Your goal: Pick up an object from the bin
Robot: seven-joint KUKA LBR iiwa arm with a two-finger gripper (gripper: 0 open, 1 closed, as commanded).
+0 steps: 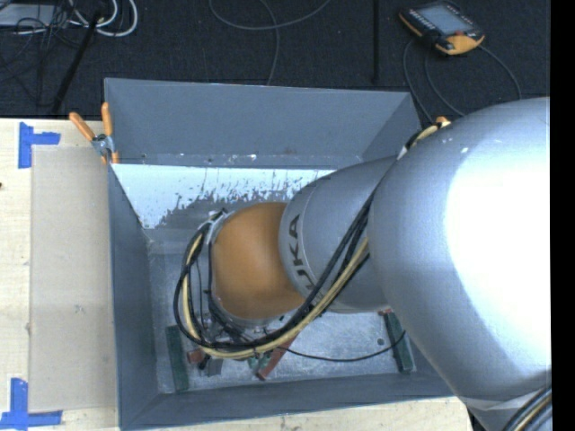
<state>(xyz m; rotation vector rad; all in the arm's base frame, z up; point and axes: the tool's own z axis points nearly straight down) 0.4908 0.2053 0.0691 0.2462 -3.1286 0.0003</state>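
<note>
Reaching: arm (449, 241) in grey bin (130, 312) | far wall (234, 187) scuffed | dark carpet (269, 34) behind

**The floor beyond my reach**

At twelve o'clock I had a dark, carpet-like floor (314, 57) running across the whole far side. At eleven o'clock white cables (117, 12) lay bunched on it, and a thin dark cable (243, 25) looped nearer twelve. At one o'clock sat an orange-and-black handheld unit (442, 27), its lead trailing toward two o'clock.
</note>
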